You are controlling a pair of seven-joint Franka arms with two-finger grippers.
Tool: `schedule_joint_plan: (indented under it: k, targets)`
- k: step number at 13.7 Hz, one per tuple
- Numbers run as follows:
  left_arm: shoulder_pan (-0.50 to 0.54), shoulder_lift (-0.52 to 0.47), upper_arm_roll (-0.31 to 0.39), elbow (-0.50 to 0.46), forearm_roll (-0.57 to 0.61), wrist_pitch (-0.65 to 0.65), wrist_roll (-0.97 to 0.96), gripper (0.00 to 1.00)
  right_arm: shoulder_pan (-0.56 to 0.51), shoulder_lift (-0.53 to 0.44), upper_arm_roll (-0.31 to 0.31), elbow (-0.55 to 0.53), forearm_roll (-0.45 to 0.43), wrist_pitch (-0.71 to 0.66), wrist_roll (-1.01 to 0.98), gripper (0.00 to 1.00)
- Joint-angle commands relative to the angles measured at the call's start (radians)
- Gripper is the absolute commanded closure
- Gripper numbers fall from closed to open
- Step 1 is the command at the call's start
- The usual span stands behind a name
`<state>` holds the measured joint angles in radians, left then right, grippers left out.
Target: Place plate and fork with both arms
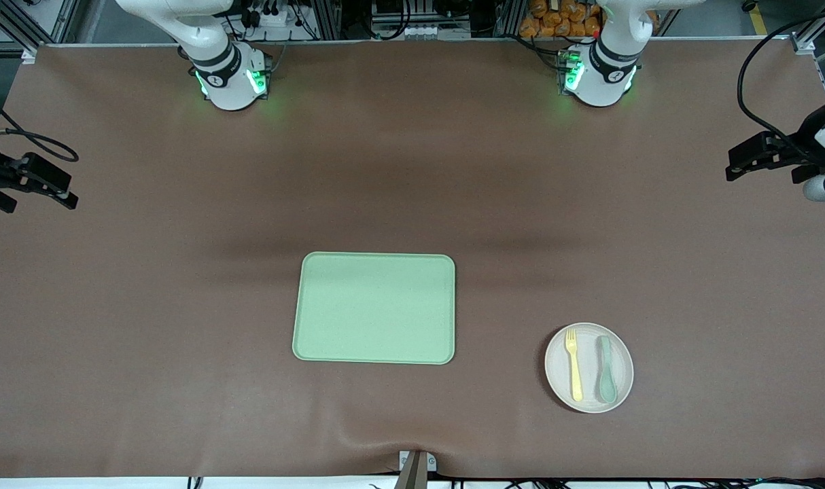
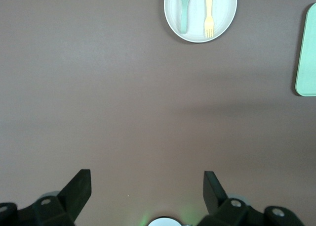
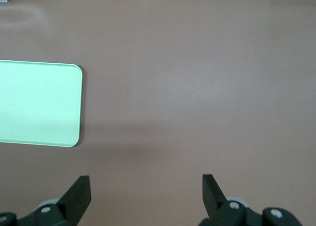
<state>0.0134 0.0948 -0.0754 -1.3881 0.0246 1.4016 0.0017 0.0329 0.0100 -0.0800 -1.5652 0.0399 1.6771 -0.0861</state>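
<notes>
Plate (image 1: pixel 589 401): round, pale beige-pink, flat on the brown table (image 1: pixel 181 339), toward the left arm's end and close to the edge nearest the front camera.
Fork (image 1: pixel 574 365): pale yellow, lying inside the plate, tines pointing toward the robots' bases (handle toward the front camera).
Spoon (image 1: pixel 606 370): muted teal-green, lying in the same plate just beside the fork and roughly parallel to it, on the side toward the left arm's end; its bowl points toward the front camera.
Tray (image 1: pixel 374 308): rectangular, light green, near the middle of the table, well apart from the plate and slightly farther from the front camera; its surface is bare.
Left gripper (image 2: pixel 147 191): held over bare table near the left arm's end, fingers spread wide, holding nothing; the arm waits.
Right gripper (image 3: pixel 146 192): held over bare table near the right arm's end, fingers spread wide, holding nothing; this arm waits too.
Obstructions: bare table lies between the left gripper and the plate, but the tray lies between the right gripper and the plate; the spoon lies close against the fork's side (little gap between them).
</notes>
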Motion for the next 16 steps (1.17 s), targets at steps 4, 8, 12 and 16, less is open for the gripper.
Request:
schedule_joint_plan:
  k: [4,8,12,16]
  targets:
    - [0.007,0.052,0.016,0.026,0.011,0.034,0.012,0.0,-0.025,0.002,0.016,0.014,-0.006,-0.014,-0.01,0.0]
    - [0.008,0.138,0.017,0.024,0.009,0.155,-0.041,0.0,-0.03,0.004,0.016,0.014,-0.006,-0.016,-0.015,0.0]
    - [0.011,0.279,0.017,0.024,0.009,0.318,-0.089,0.0,-0.03,0.004,0.016,0.013,-0.006,-0.016,-0.017,0.0]
    - [0.042,0.374,0.016,0.021,-0.058,0.462,-0.094,0.0,-0.031,0.005,0.016,0.01,-0.005,-0.017,-0.015,0.0]
